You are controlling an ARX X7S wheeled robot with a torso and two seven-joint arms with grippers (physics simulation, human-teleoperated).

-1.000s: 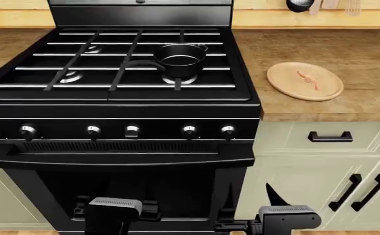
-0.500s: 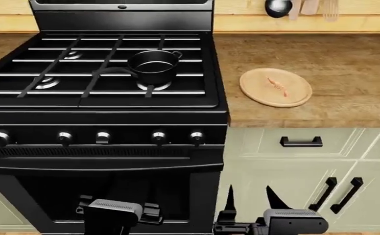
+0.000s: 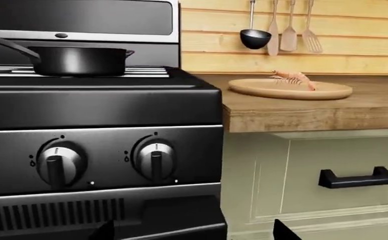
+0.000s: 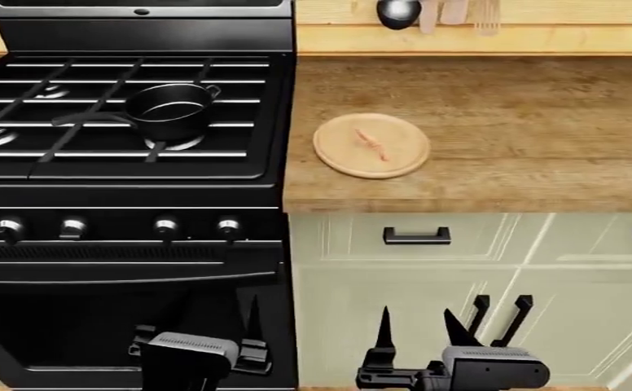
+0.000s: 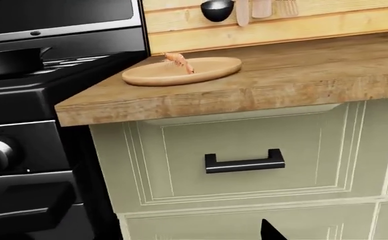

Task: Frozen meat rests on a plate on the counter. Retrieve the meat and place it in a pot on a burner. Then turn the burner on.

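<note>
While the meat (image 4: 371,145) lies on the plate (image 4: 403,163), right end effector (image 4: 415,331) well below, open, empty.

The counter (image 4: 490,138) is a brown wood-grain slab running to the right of the black stove (image 4: 131,175), above pale green cabinets (image 4: 458,269). Directly on it lies the plate (image 4: 371,146), round and light tan, set near the counter's front edge and close to the stove side (not touching it). The meat (image 4: 371,147) rests on the plate, roughly at its middle. On the stove's grate bars stands the pot (image 4: 168,107), over the burner (image 4: 175,142).
</note>
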